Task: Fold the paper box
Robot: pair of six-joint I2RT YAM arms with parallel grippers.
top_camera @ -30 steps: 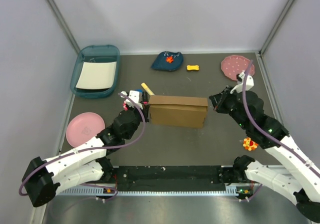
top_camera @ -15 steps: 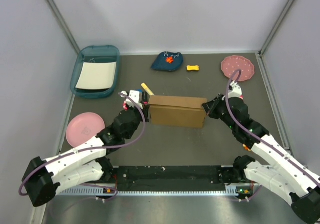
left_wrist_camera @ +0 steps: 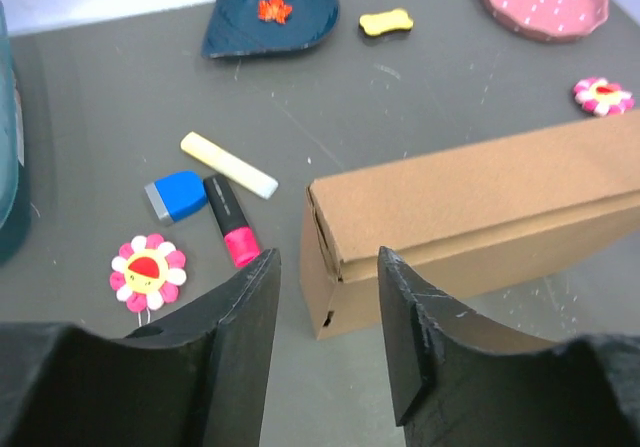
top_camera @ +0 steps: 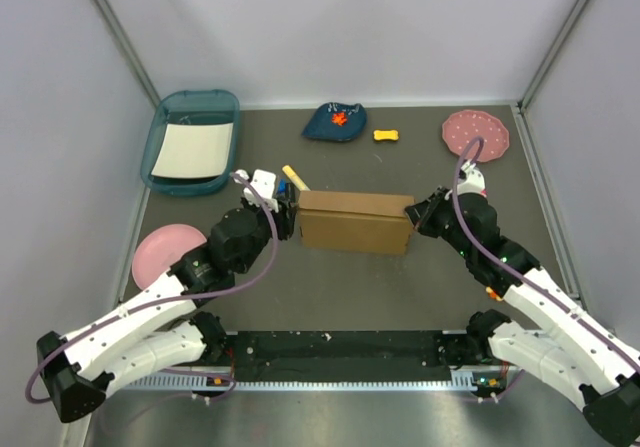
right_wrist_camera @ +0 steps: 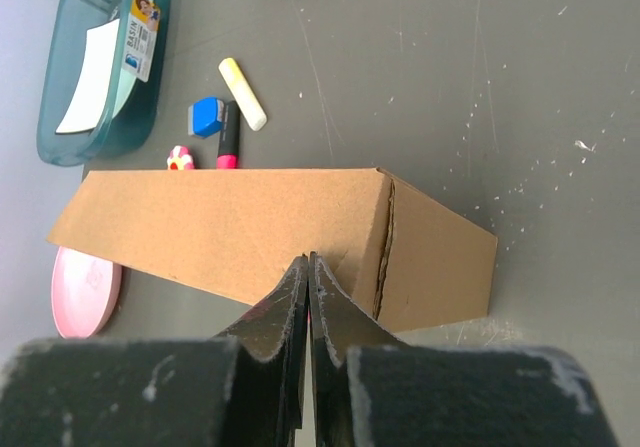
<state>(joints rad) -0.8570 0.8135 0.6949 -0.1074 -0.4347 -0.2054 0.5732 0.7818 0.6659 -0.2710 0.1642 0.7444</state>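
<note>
The paper box [top_camera: 355, 222] is a closed brown cardboard block lying lengthwise mid-table, also seen in the left wrist view [left_wrist_camera: 470, 207] and the right wrist view [right_wrist_camera: 230, 227]. My left gripper [top_camera: 286, 213] is at its left end, open; the box's end face shows just beyond the fingertips [left_wrist_camera: 328, 262], with nothing between them. My right gripper [top_camera: 416, 213] is shut and empty, its tips [right_wrist_camera: 308, 259] pressed against the box near its right end.
A yellow stick [left_wrist_camera: 228, 164], blue eraser [left_wrist_camera: 177, 194], pink marker [left_wrist_camera: 231, 221] and flower toy [left_wrist_camera: 147, 270] lie left of the box. Teal tray [top_camera: 192, 142] back left, pink plate [top_camera: 165, 252] left, dark blue dish [top_camera: 335, 122], yellow bone [top_camera: 386, 135], dotted pink plate [top_camera: 475, 132] at the back.
The right arm came down until its shut tips met the box's right end. The left gripper opened and drew back slightly from the left end.
</note>
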